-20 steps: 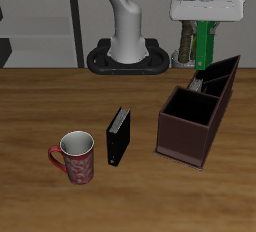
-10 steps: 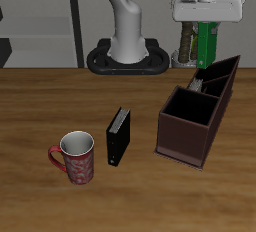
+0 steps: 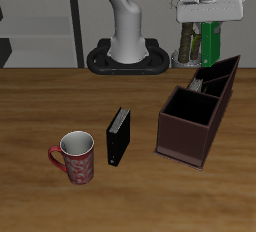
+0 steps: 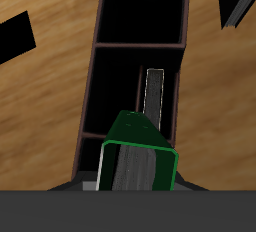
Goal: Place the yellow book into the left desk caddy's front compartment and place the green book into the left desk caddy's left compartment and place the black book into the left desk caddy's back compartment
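Green book hangs upright in the gripper, clamped between the fingers, high above the back end of the caddy. Against the earlier frames the gripper has stayed at about the same height and drifted toward the table's edge beyond the caddy, carrying the book with it; nothing else on the table has shifted. In the wrist view the green book sits directly over the caddy, whose partitioned sections run away beneath it, and a thin grey-tan slab, likely the yellow book, already stands in one of the narrow sections.

That reads as a carry-and-align step, judging from the height and the small sideways correction: the book is lifted clear of the caddy walls and is being lined up over its slot, not yet lowered. Which section lies exactly below the book's bottom edge I cannot tell from either view.

Black book stands untouched near the table's middle, well apart from the caddy, with a red mug beside it toward the front edge. So one book seems placed, one is in the air, and the black one is left to fetch.
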Available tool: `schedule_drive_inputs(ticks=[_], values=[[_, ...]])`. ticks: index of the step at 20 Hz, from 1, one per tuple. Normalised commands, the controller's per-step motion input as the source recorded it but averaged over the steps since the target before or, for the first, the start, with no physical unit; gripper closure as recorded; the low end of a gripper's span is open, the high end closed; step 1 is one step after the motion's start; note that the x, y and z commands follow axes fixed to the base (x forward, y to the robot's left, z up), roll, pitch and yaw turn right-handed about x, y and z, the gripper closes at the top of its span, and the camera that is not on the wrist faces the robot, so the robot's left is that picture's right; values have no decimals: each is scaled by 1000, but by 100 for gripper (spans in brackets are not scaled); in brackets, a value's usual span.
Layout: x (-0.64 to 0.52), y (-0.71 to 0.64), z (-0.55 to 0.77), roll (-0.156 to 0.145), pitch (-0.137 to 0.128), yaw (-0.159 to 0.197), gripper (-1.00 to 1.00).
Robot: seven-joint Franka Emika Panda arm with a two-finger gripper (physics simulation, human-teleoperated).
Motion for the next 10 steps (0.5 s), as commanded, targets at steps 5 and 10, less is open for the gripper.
schedule_drive_inputs(ticks=[5, 10], values=[[-214, 106, -58, 46, -7, -9, 100], [-91, 19, -88, 17, 7, -5, 100]])
